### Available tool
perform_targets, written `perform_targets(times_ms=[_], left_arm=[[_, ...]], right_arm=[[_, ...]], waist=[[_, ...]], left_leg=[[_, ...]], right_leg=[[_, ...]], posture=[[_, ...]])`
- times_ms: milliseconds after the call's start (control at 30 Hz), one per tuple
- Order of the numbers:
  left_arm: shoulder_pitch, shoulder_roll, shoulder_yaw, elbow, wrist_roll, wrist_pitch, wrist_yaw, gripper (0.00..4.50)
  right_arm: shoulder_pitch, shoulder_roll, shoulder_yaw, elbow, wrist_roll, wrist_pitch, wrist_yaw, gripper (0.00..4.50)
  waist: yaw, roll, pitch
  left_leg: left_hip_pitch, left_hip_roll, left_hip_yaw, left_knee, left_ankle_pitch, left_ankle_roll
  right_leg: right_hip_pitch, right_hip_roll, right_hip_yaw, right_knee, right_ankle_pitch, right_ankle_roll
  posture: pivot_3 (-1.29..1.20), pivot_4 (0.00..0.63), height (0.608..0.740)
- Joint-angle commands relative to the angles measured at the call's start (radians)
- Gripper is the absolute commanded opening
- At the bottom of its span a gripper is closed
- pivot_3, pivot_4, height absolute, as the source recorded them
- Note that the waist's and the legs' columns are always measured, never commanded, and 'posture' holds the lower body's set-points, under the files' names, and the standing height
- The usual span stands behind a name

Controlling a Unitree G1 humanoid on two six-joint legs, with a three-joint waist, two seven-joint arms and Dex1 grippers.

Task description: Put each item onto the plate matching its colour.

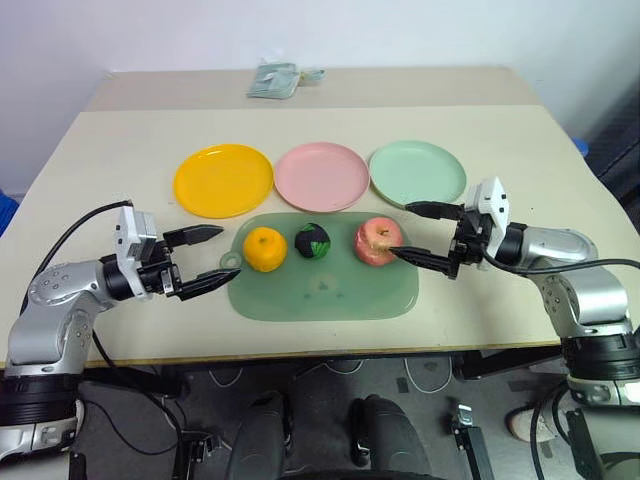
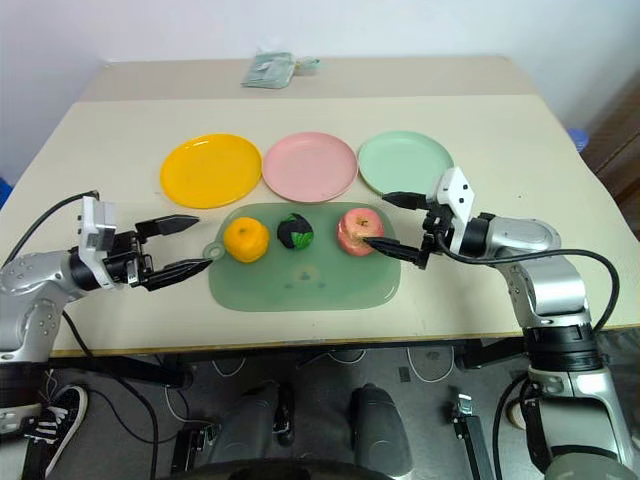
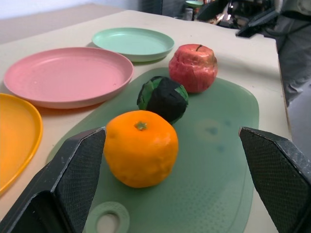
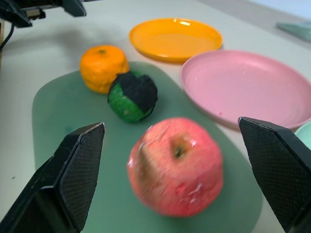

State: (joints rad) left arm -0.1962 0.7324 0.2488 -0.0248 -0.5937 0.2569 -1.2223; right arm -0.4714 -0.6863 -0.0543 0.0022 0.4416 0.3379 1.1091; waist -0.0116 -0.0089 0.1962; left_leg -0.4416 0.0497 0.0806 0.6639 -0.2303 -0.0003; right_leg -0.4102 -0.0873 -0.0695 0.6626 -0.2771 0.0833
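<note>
- Left tool [image 1: 205, 259] is hovering with its two black fingers spread wide and nothing between them, just beside the left end of the green mat [image 1: 330, 295], pointing toward the orange [image 1: 265, 249].
- Right tool [image 1: 424, 234] is likewise standing wide open and gripping nothing, its lower finger reaching close to the apple [image 1: 378, 240] from the mat's right side; whether it is touching the fruit cannot be told.
- Three fruits are sitting in a row on the mat: the orange at the left, the dark green-and-black fruit [image 1: 313, 241] in the middle, the apple at the right.
- Three plates are lying bare on the table [image 1: 540, 170] just behind the mat: the yellow-orange plate [image 1: 223, 180], the pink plate [image 1: 321, 176], the mint green plate [image 1: 417, 173].
- A folded greenish cloth [image 1: 275, 79] is resting at the table's far edge.
</note>
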Motion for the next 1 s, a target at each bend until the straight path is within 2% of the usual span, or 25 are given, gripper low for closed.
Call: perform_targets(times_ms=[33, 267, 433, 567, 733, 1000], left_arm=[[0.022, 0.016, 0.047, -0.043, -0.024, -0.006, 0.001, 4.5], [0.011, 0.051, 0.078, -0.03, -0.028, -0.002, 0.012, 4.5], [0.036, 0.068, 0.158, -0.022, -0.067, 0.008, 0.012, 4.5], [0.001, 0.06, 0.15, -0.037, -0.091, 0.045, 0.042, 4.5], [-0.049, 0.057, 0.116, 0.031, -0.051, 0.012, 0.022, 4.5], [-0.178, -0.058, -0.05, 0.135, 0.086, -0.071, 0.079, 4.5]], right_arm=[[-0.015, 0.0, -0.005, -0.002, 0.0, -0.02, 0.006, 4.48], [-0.028, 0.035, 0.017, -0.008, 0.002, -0.021, -0.002, 4.48], [-0.078, 0.093, 0.056, -0.014, -0.01, -0.023, -0.028, 4.48], [-0.134, 0.073, 0.016, 0.002, 0.04, 0.013, 0.002, 4.48], [-0.124, 0.065, -0.002, -0.089, 0.101, 0.069, 0.0, 4.48], [-0.054, 0.009, 0.002, -0.221, 0.157, 0.126, 0.044, 4.48]], waist=[[0.001, 0.0, 0.0], [0.0, 0.0, 0.0], [-0.003, 0.0, 0.0], [0.003, 0.0, 0.0], [0.004, 0.0, 0.0], [0.003, -0.001, 0.0]], left_leg=[[0.0, 0.0, 0.0, 0.0, 0.0, 0.0], [0.0, 0.0, 0.0, 0.0, 0.0, 0.0], [0.0, 0.0, 0.0, 0.0, 0.0, 0.0], [0.0, 0.0, 0.0, 0.0, 0.0, 0.0], [0.0, 0.0, 0.001, 0.0, 0.0, 0.0], [0.0, -0.002, 0.002, 0.0, 0.0, 0.0]], right_leg=[[0.0, 0.0, 0.0, 0.0, 0.0, 0.0], [0.0, 0.0, 0.0, 0.0, 0.0, 0.0], [-0.001, 0.0, 0.0, 0.0, 0.0, 0.0], [-0.001, -0.001, 0.0, 0.0, 0.0, 0.0], [0.0, -0.001, 0.0, 0.0, 0.0, 0.0], [0.0, 0.0, 0.0, 0.0, 0.0, 0.0]], posture=[[0.0, 0.15, 0.74], [0.0, 0.15, 0.74], [0.0, 0.15, 0.74], [0.0, 0.15, 0.74], [0.0, 0.15, 0.74], [0.0, 0.15, 0.74]])
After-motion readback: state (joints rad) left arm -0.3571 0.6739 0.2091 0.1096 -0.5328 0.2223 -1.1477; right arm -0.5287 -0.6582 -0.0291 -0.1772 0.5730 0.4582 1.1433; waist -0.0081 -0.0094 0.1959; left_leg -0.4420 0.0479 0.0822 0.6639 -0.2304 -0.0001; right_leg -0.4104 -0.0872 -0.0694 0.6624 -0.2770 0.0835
